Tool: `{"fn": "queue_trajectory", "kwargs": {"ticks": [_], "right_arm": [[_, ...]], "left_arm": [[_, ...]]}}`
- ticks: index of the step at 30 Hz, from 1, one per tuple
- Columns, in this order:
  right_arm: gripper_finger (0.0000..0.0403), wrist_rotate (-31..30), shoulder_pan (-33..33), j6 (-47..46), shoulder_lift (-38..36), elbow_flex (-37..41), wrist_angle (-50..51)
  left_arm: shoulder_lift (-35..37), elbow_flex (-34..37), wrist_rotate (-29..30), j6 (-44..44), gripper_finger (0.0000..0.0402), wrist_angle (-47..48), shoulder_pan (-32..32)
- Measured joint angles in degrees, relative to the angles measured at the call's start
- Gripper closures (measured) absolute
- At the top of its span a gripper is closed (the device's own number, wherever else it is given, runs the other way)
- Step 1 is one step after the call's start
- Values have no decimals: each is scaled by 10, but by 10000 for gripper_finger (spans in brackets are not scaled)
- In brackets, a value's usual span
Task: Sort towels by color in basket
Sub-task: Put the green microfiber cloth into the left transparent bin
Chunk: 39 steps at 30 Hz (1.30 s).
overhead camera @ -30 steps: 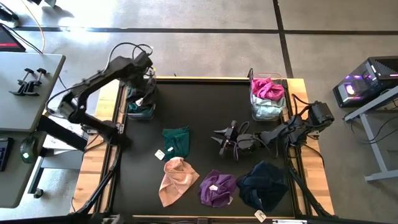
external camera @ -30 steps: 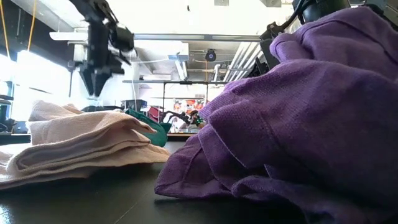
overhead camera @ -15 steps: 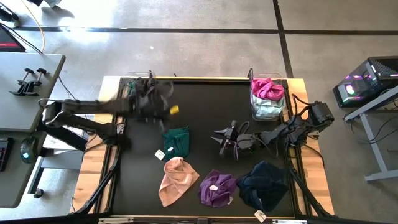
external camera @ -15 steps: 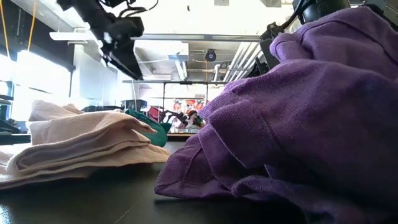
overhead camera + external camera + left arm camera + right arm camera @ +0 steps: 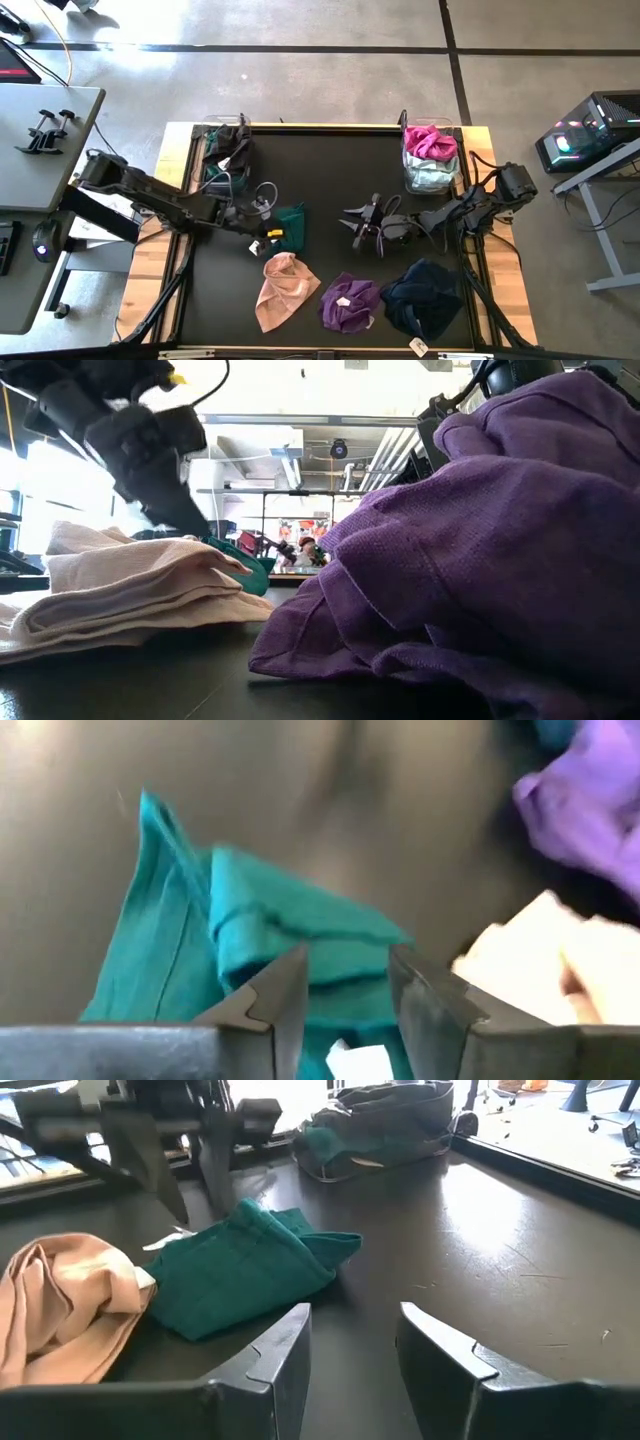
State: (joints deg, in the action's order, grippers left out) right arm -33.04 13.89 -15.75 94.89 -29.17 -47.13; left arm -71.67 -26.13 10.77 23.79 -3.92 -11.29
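Black table top (image 5: 330, 170) with wooden edges, grey concrete floor around. Left gripper (image 5: 262, 222) over dark green towel (image 5: 288, 226), fingers apart, nothing held. Right gripper (image 5: 358, 226) parked mid-table, fingers apart, empty. Peach towel (image 5: 283, 290), purple towel (image 5: 350, 303), navy towel (image 5: 422, 298) along front edge. Magenta and mint towels in right basket (image 5: 430, 155); left basket (image 5: 225, 160) clear from above and in right wrist view. Low view mostly blocked by purple cloth.

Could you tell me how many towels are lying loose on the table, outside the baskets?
4: green mid-table, peach, purple and navy along the front edge. None seems hidden.
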Motion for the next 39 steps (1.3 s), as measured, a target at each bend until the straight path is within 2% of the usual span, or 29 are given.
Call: {"fn": "queue_trajectory", "kwargs": {"ticks": [9,14,19,24,27,31,36,39], "right_arm": [[263,-11,0,-3,0,0,-3],[263,-14,0,-13,0,0,2],[263,-10,0,-33,0,0,7],[263,-10,0,-35,0,0,10],[263,-10,4,-34,-1,0,9],[263,-18,29,8,-50,0,10],[263,-86,74,87,-171,0,60],[263,-120,96,115,-234,0,107]], "left_arm": [[-106,0,61,-4,189,-45,0],[-179,-3,70,-17,185,-76,0],[-235,-6,89,-56,228,-130,-2],[-256,-4,95,-92,330,-183,-2],[-243,-1,92,-93,384,-204,-2],[-176,-12,95,-107,376,-176,-20],[-59,-58,190,-187,385,-106,-63],[-3,-76,256,-247,387,-106,-94]]}}
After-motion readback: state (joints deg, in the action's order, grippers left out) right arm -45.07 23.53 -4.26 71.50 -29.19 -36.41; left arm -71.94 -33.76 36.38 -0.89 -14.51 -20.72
